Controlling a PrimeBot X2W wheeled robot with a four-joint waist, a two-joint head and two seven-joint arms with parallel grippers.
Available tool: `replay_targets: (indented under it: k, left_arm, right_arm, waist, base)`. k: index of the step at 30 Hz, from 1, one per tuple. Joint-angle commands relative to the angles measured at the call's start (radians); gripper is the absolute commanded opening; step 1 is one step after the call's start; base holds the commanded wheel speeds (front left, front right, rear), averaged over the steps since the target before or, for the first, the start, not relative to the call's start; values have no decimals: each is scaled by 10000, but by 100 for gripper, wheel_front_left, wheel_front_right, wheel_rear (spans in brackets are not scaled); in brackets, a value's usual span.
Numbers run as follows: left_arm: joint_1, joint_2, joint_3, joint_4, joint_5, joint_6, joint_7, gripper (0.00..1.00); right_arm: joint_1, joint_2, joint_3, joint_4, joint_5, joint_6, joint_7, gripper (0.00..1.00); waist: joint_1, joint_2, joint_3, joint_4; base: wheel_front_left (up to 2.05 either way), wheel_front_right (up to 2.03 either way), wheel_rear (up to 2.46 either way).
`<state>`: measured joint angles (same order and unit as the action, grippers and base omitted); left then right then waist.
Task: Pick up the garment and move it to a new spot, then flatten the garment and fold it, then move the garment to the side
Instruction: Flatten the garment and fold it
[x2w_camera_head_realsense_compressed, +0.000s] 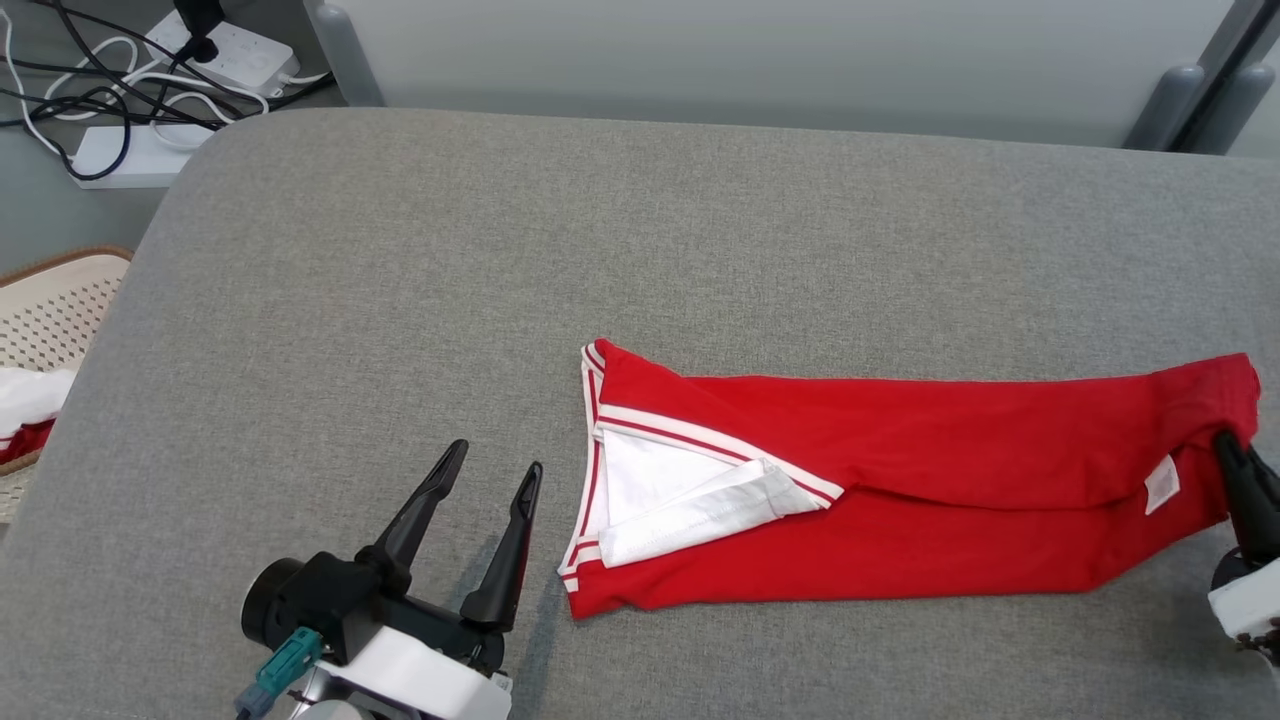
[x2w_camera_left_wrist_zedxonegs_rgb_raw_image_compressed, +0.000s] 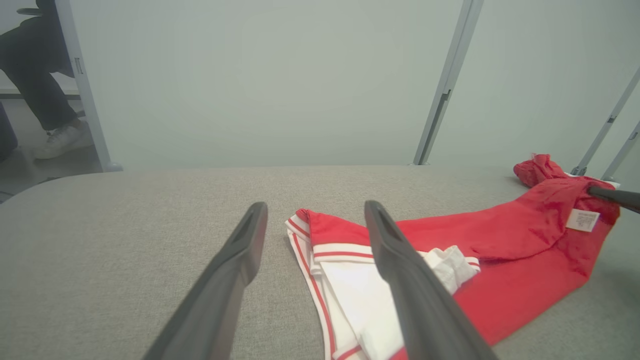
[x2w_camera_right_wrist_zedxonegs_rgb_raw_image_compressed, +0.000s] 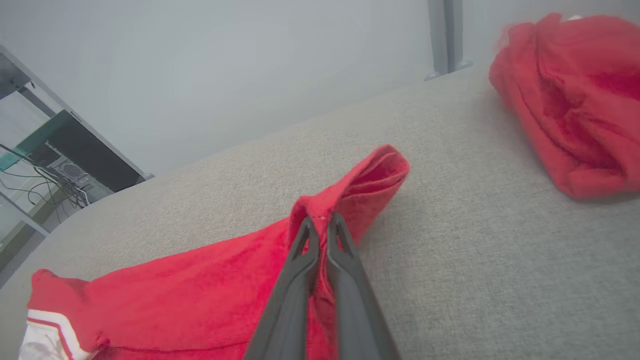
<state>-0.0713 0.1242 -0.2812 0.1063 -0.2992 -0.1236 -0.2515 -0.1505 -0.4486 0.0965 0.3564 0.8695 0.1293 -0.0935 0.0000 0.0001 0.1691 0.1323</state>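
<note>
**Inspector:** Where the grey fabric-covered table (x2w_camera_head_realsense_compressed: 640, 230) meets its near edge, what stands?

**Assistant:** The left gripper (x2w_camera_head_realsense_compressed: 497, 460), left of the middle. Its two dark fingers are spread wide and hold nothing. It is just beside the garment's striped end, with a gap between them.

**Inspector:** The garment itself?

**Assistant:** The long red garment with white-striped trim (x2w_camera_head_realsense_compressed: 900, 470) lies flat across the near right part of the table. White inner fabric is turned out at its left end, and a small white label (x2w_camera_head_realsense_compressed: 1161, 484) sits near its right end.

**Inspector:** The right gripper?

**Assistant:** The right gripper (x2w_camera_right_wrist_zedxonegs_rgb_raw_image_compressed: 320, 220) is at the right edge. Its fingers are pressed together, pinching a raised fold of the garment's right end.

**Inspector:** Farther back?

**Assistant:** A crumpled red cloth (x2w_camera_right_wrist_zedxonegs_rgb_raw_image_compressed: 575, 100) lies toward the far edge, apart from the pinched fold. Past the far left corner, white power strips with black cables (x2w_camera_head_realsense_compressed: 200, 60) lie on the floor.
</note>
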Motion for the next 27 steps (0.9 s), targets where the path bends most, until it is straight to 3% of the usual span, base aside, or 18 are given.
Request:
replay_targets:
  k: [1,16,27]
  left_arm:
    - [-414,112,288,-212,-60,-71,-103,100]
    - [-425,-23,189,-290,-82,-71,-103,100]
    - [-350,-149,-13,-254,-137,-71,-103,100]
  right_arm:
    - [96,-275,173,-459,-95,14,0,0]
    - [-422,388,1450,-2933,-1071,14,1181,0]
    - [-1528,1244,3041,-2761,-1380,14,1643,0]
  waist:
    - [0,-1,-24,28]
    - [0,-1,-259,835]
    - [0,-1,-329,1793]
  base:
    - [0,0,0]
    - [0,0,0]
    - [0,0,0]
